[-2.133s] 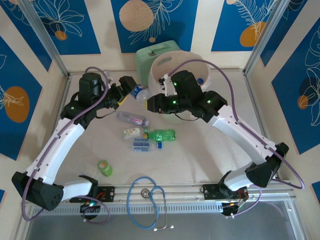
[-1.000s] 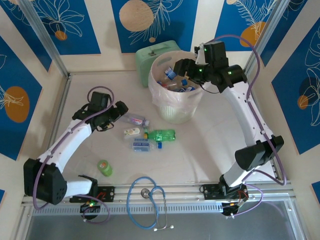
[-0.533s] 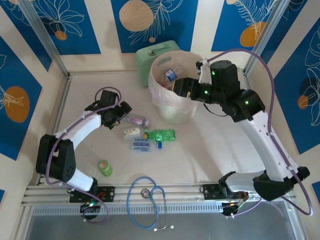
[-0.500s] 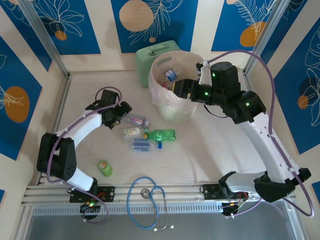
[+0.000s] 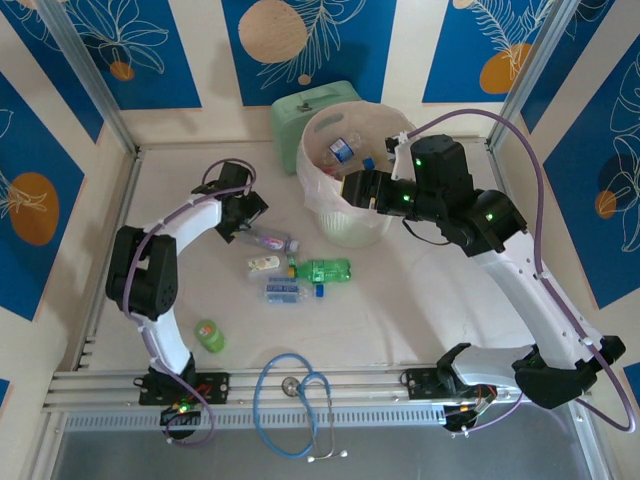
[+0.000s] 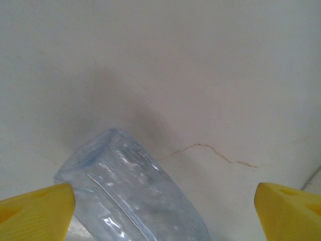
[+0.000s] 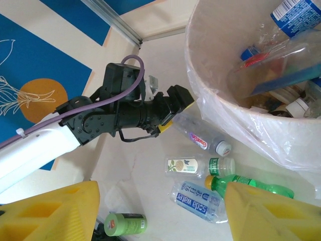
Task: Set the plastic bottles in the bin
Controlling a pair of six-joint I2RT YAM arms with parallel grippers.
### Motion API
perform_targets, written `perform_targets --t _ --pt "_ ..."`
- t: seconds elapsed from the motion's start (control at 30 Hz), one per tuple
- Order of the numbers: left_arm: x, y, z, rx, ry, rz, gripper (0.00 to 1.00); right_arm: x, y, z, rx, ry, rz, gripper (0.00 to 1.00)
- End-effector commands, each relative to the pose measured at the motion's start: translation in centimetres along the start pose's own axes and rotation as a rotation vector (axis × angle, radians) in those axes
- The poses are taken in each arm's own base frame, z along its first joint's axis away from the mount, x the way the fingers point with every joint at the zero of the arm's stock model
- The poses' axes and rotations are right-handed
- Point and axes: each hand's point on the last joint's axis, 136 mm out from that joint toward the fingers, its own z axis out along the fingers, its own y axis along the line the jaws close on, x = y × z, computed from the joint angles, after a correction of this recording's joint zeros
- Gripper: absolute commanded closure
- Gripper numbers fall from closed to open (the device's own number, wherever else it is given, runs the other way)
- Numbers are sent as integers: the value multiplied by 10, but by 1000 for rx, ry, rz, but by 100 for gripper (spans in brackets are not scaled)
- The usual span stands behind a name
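My left gripper (image 5: 247, 222) is low on the table at the base end of a clear bottle (image 5: 267, 240) with a pink label. In the left wrist view its yellow fingertips (image 6: 37, 210) stand wide, open, on either side of that bottle's base (image 6: 128, 193). Three more plastic bottles lie close by: a white-labelled one (image 5: 265, 264), a blue soda-water one (image 5: 283, 291) and a green one (image 5: 324, 270). A small green bottle (image 5: 209, 336) lies apart at the front left. The bin (image 5: 312, 150) holds several bottles (image 7: 281, 65). My right gripper (image 5: 352, 188) hangs open and empty over the bin's near rim (image 7: 193, 50).
A mint-green box (image 5: 315, 105) stands behind the bin. A blue stethoscope (image 5: 295, 400) lies at the table's near edge. Metal frame posts rise at the back corners. Bare table lies to the right of the bin and bottles.
My left gripper has moved forward and down to the clear bottle's base. My right gripper has moved a little to the right, over the bin's near rim.
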Motion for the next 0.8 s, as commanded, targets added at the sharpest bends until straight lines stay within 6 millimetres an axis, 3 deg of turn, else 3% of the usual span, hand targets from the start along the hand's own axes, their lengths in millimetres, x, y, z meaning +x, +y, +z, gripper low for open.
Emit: perform_targets --t 0.0,0.27,0.53,0.77 --pt "1 12 3 -71 9 -9 8 -3 1 -7 6 -25 4 33" --pt "12 17 19 -108 44 1 7 3 -6 -5 25 -16 15 33" --pt "17 17 37 -130 63 18 14 5 -7 -11 36 -23 14 33" --pt "15 11 39 -116 67 12 31 7 -11 -17 50 -39 19 33"
